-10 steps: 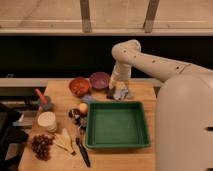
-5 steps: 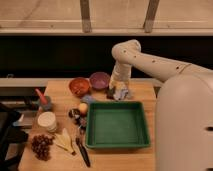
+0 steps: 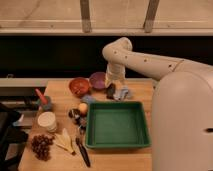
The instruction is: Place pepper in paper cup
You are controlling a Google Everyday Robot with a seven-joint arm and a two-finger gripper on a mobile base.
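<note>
First, pepper: thin and red-orange, near the left edge of the table, sticking up at a slant.
Small blue cup: right at the low end of the pepper. I cannot tell if the pepper sits in it or just leans on it.
Paper cup: white and round, just in front of the small blue cup, close to the pepper but not touching it.
Grapes: a dark bunch near the front left corner.
Yellow pieces: lying flat, just right of the grapes.
Red-orange bowl: at the back of the table.
Round yellow fruit: in front of that bowl, beside the tray's left corner.
Purple bowl: next to the red-orange bowl, on its right.
Table: light wood, with all of these on it.
Green tray: big and square, in the middle.
Gripper: dark, well above the back of the table, between the purple bowl and a blue-grey cloth, far from the pepper. I cannot tell if it is loose or squeezing something.
Arm: white, bending down to the gripper from the right.
</note>
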